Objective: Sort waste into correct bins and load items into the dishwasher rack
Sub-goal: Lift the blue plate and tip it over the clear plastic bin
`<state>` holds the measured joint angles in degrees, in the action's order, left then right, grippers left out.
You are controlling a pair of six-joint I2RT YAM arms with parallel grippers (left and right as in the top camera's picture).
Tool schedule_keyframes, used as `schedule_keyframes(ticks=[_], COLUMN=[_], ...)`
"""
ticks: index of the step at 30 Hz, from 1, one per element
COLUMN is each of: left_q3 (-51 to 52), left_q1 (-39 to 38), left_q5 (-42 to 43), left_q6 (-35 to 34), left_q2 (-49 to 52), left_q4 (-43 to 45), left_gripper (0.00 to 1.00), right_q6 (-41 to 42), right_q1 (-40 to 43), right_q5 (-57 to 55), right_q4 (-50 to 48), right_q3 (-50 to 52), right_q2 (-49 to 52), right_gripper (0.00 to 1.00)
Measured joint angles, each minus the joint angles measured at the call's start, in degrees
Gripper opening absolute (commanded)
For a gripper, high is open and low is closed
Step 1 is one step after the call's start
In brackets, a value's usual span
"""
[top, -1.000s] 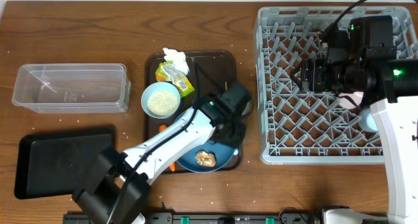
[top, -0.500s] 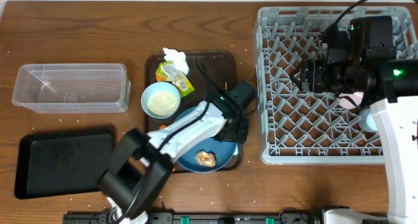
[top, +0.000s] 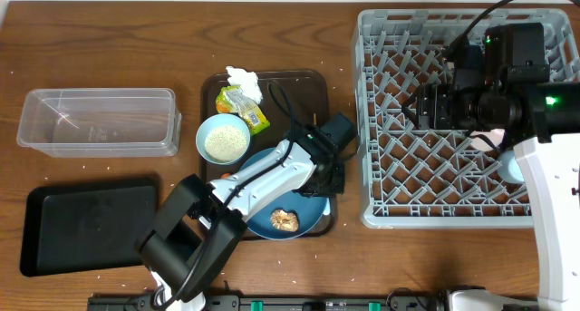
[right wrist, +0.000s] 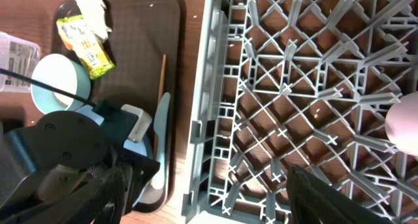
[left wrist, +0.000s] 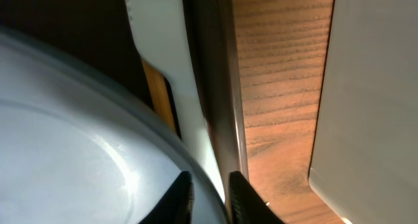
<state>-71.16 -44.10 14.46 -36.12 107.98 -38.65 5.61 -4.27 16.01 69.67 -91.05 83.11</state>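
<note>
My left gripper (top: 328, 179) is closing on the right rim of the large blue plate (top: 259, 223), which lies on the brown serving tray. In the left wrist view the gripper's fingers (left wrist: 210, 199) straddle the plate's edge (left wrist: 65, 152). A brown food lump (top: 285, 220) sits on the plate. The pale blue bowl (top: 223, 140) holds rice. The wrapper (top: 243, 107), tissue (top: 243, 77), knife (right wrist: 160, 136) and chopsticks (right wrist: 161, 80) lie on the tray. My right gripper (right wrist: 209, 185) is open and empty above the grey rack (top: 381, 121).
A pink cup (right wrist: 401, 123) and a light blue cup (top: 514, 169) stand in the rack's right part. The clear tub (top: 98, 121) is at the left, with the black tray (top: 86, 222) in front of it. A carrot piece (top: 225, 177) lies by the plate.
My left gripper has shifted a little right onto the plate's right rim, and the left arm's elbow has swung inward. The right arm has not moved.
</note>
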Motion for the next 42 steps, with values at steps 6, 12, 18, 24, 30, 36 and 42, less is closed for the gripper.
schedule_keyframes(ticks=[6,12,18,24,30,36,42], left_q3=[0.0,0.0,-0.8,-2.8,-3.2,-3.2,-3.2], left_q1=[-0.1,-0.2,-0.3,-0.3,-1.0,-1.7,-1.7], left_q5=[-1.1,-1.8,-2.2,-2.4,-2.4,-2.4,-2.9], left_q6=[-1.3,-1.4,-1.4,-1.3,-1.3,-1.3,-1.3], left_q2=[-0.2,-0.6,-0.6,-0.9,-3.0,-5.5,-11.3], left_q4=[0.0,-0.2,-2.3,-6.2,-6.2,-6.2,-6.1], left_gripper=[0.06,0.06,0.06,0.06,0.06,0.06,0.06], right_q6=[0.0,0.0,0.0,0.0,0.0,0.0,0.0], right_q1=[0.0,0.0,0.0,0.0,0.0,0.0,0.0], right_q5=[0.0,0.0,0.0,-0.5,-0.7,-0.7,-0.7], right_q4=[0.3,0.4,0.4,0.4,0.4,0.3,0.3], right_q3=[0.0,0.0,0.0,0.0,0.0,0.0,0.0], right_q2=[0.0,0.0,0.0,0.0,0.0,0.0,0.0], right_gripper=[0.73,0.73,0.73,0.74,0.74,0.74,0.74])
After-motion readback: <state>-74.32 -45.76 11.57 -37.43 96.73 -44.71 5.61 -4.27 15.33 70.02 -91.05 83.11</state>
